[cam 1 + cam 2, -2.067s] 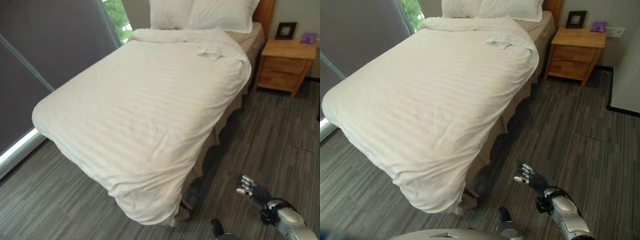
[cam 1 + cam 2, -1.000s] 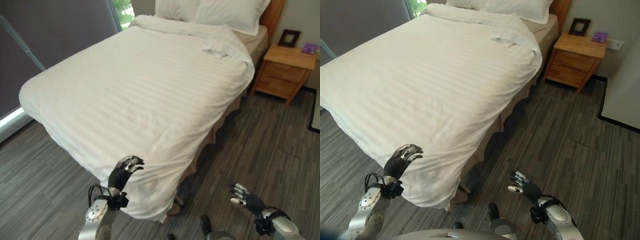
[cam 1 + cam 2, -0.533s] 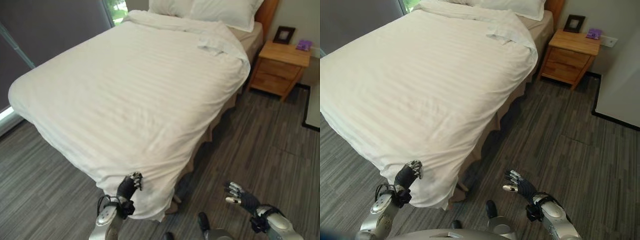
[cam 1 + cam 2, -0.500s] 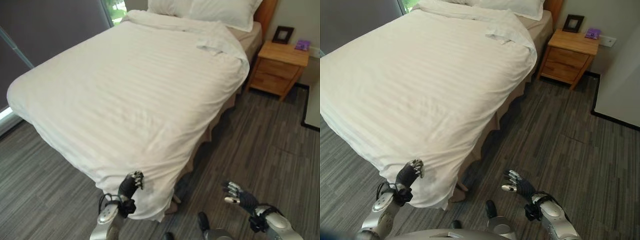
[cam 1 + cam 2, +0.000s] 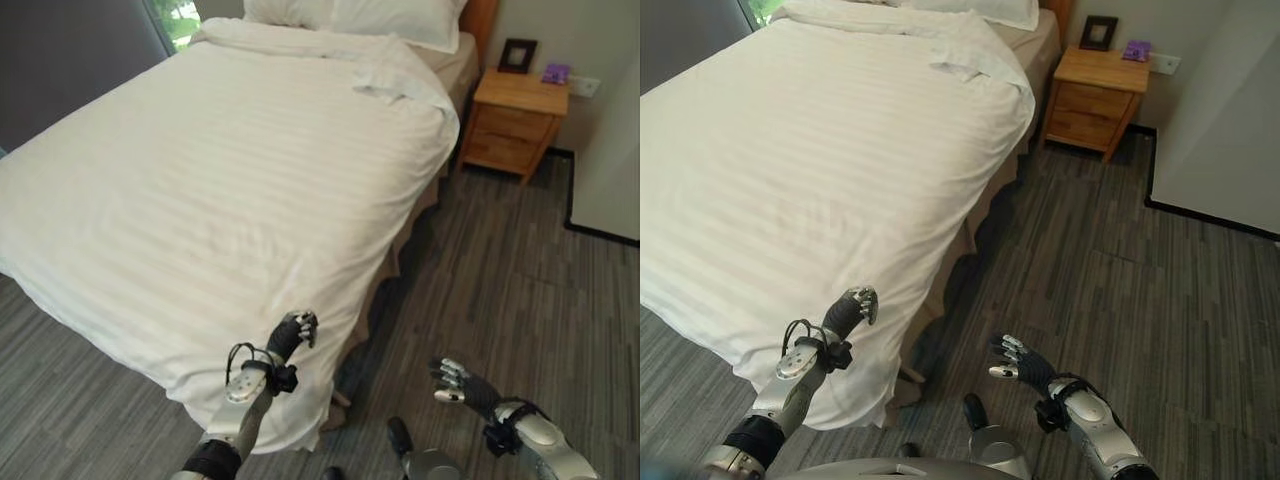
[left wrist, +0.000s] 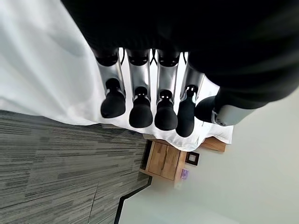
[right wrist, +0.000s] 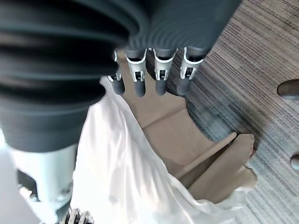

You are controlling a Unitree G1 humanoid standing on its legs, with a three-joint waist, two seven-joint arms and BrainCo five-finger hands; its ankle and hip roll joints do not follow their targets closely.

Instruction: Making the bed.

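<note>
A white striped duvet (image 5: 220,180) covers the bed, and its near corner (image 5: 290,410) hangs down towards the floor. Two white pillows (image 5: 390,18) lie at the head, where a corner of the duvet (image 5: 395,80) is rumpled and folded over. My left hand (image 5: 290,335) is closed, raised in front of the hanging corner with nothing in its fingers (image 6: 140,107); whether it touches the cloth I cannot tell. My right hand (image 5: 460,383) is open, low over the floor to the right of the bed. Its wrist view looks at the tan bed skirt (image 7: 173,135) under the duvet's edge (image 7: 121,177).
A wooden nightstand (image 5: 512,120) stands right of the bed's head, with a dark picture frame (image 5: 518,55) and a small purple thing (image 5: 556,73) on it. Grey striped carpet (image 5: 520,290) runs along the bed's right side. A white wall (image 5: 1230,120) rises at the far right.
The view has shifted, so the bed now sits further left. My left hand came up into view by the hanging corner and stays there. The right hand hovers as before.
</note>
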